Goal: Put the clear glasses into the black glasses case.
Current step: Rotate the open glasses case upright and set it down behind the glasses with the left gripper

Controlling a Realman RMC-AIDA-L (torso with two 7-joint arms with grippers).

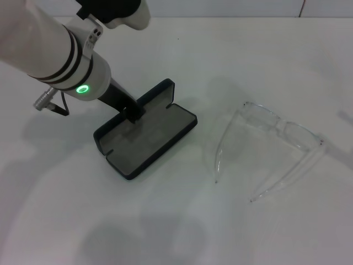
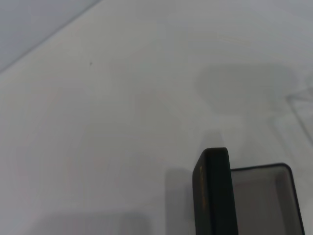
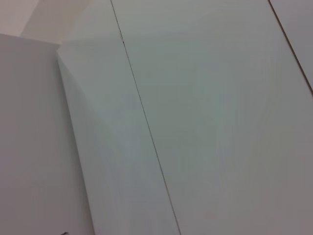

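Black glasses case [image 1: 148, 138] open, lettering unreadable, clear glasses [image 1: 270, 146] beside

The black glasses case [image 1: 144, 130] lies open on the table [image 1: 165, 221], left of centre, its lid standing up along the far-left side. The left gripper [image 1: 132, 113] reaches down from the upper left and sits at the lid's edge, over the tray. The clear glasses [image 1: 270, 146] lie well apart to the right, arms unfolded and pointing toward the near edge.

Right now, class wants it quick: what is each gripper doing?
Left gripper: at the open black glasses case; open or shut cannot be told.
Right gripper: not in view.
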